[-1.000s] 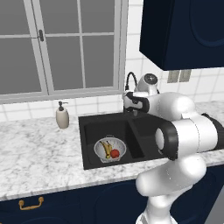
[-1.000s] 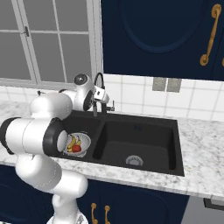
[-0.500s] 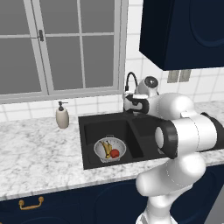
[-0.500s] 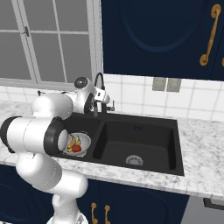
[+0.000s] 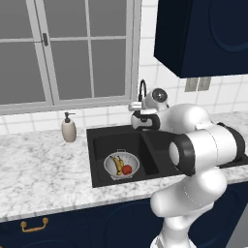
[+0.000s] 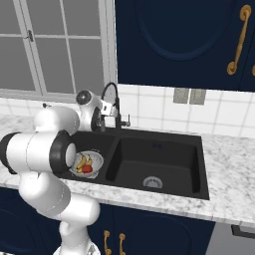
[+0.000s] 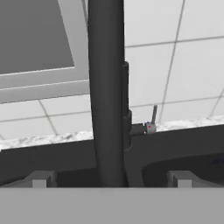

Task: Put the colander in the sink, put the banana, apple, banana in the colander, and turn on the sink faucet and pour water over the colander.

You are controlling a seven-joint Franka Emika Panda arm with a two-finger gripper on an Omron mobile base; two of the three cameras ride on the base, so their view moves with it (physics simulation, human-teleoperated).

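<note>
The silvery colander (image 5: 121, 165) holding bananas (image 5: 116, 164) and a red apple (image 5: 127, 169) sits in the black sink's (image 6: 199, 164) basin, below the gripper (image 7: 111, 178), whose wide-spread fingers flank the upright black faucet (image 7: 106, 87).

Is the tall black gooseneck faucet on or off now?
Off, as far as visible: no water stream falls from the tall black gooseneck faucet toward the silvery-grey metal colander.

Faucet (image 7: 106, 87) cut off at the hand view's top edge, its base hidden behind the arm from the left; colander (image 6: 87, 163) partly hidden, seemingly two bananas (image 5: 117, 164).
</note>
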